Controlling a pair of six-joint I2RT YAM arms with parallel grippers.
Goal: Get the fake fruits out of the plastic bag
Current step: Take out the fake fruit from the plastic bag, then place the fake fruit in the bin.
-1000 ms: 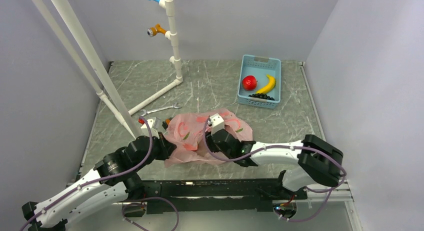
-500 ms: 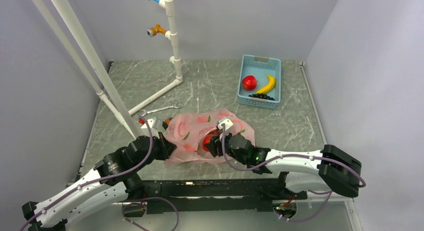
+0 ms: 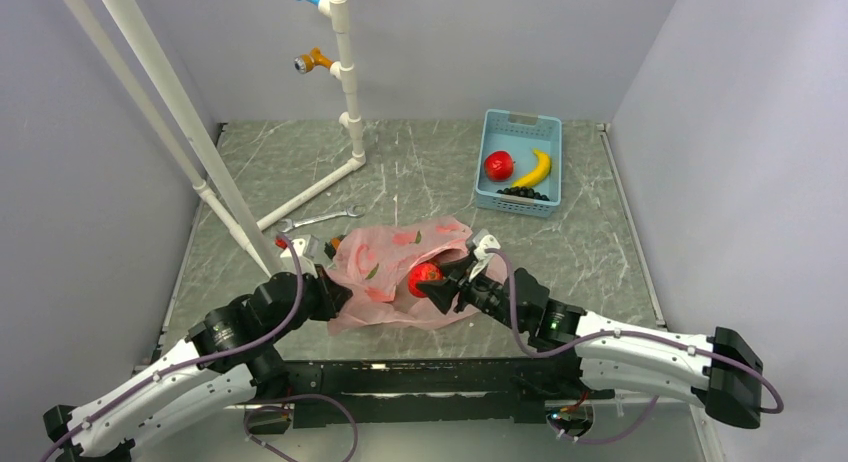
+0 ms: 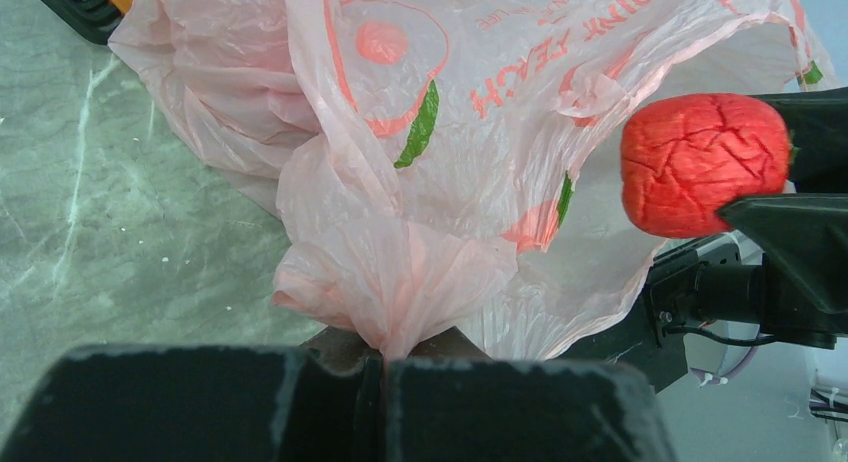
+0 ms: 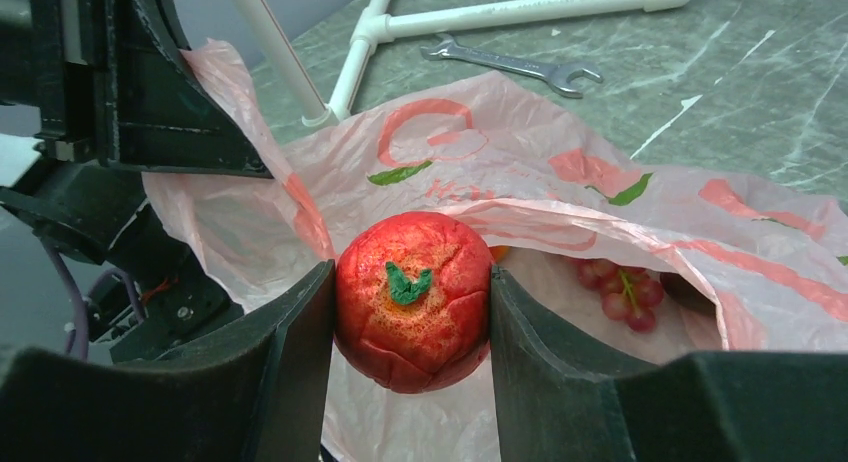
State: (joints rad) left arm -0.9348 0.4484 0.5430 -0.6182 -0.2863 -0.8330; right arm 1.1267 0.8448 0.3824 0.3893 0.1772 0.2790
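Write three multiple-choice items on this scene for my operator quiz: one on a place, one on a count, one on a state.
1. Where are the red grapes? A inside the bag; B beside the bag; C under the bag.
2. How many things lie in the blue basket? A one; B two; C three.
3. The left hand is: A open; B shut on the bag; C shut on a fruit.
Answers: 1 A, the right wrist view shows them through the bag's mouth; 2 C, a red fruit, a banana and black grapes; 3 B, bunched plastic is pinched in it.
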